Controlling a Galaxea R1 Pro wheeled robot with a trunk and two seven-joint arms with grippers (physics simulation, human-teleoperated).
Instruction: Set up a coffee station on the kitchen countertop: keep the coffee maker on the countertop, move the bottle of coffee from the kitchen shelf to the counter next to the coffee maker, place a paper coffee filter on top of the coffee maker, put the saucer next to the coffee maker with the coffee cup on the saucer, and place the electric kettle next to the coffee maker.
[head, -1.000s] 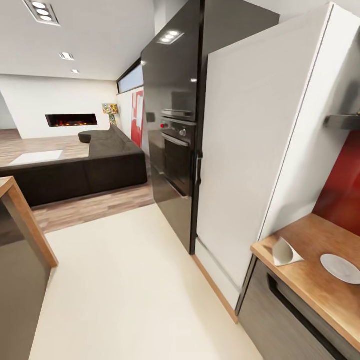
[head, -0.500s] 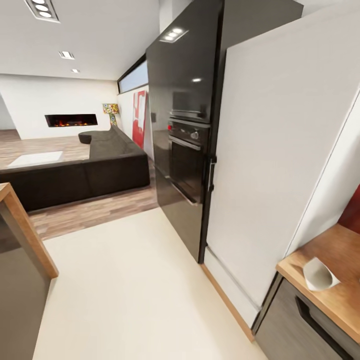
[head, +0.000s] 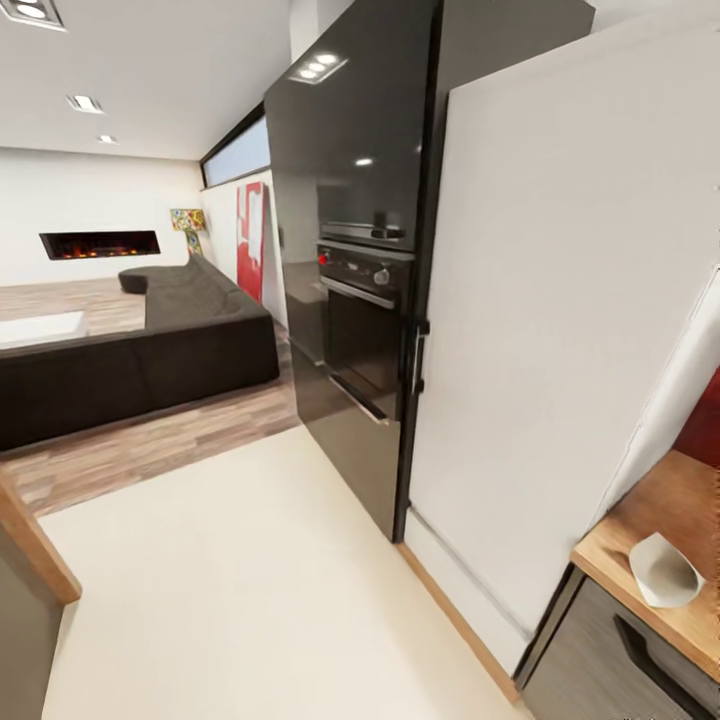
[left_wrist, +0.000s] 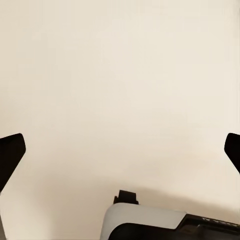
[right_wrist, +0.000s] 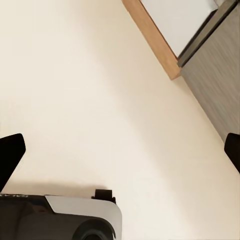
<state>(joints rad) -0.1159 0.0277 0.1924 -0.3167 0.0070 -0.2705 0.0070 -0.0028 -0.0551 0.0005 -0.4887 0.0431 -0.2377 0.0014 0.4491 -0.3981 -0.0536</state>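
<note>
The paper coffee filter (head: 663, 572), a small white cone, lies on its side on the wooden countertop (head: 690, 510) at the lower right of the head view. In the left wrist view my left gripper (left_wrist: 120, 152) hangs open over bare cream floor, its dark fingertips (left_wrist: 10, 155) far apart with nothing between them. My right gripper (right_wrist: 120, 152) is likewise open above the floor, empty, with the base of a grey cabinet (right_wrist: 215, 85) off to one side. The coffee maker, bottle, saucer, cup and kettle are out of view.
A tall white cabinet (head: 540, 330) and a glossy black oven tower (head: 360, 300) line the right side. A dark sofa (head: 140, 350) stands at the far left on wood flooring. A wooden counter corner (head: 35, 550) juts in at the lower left. Cream floor (head: 250, 590) spreads ahead.
The whole head view has swung, so the camera moved: the saucer and most of the red backsplash have slid out at the right, and the filter sits nearer the frame's right edge.
</note>
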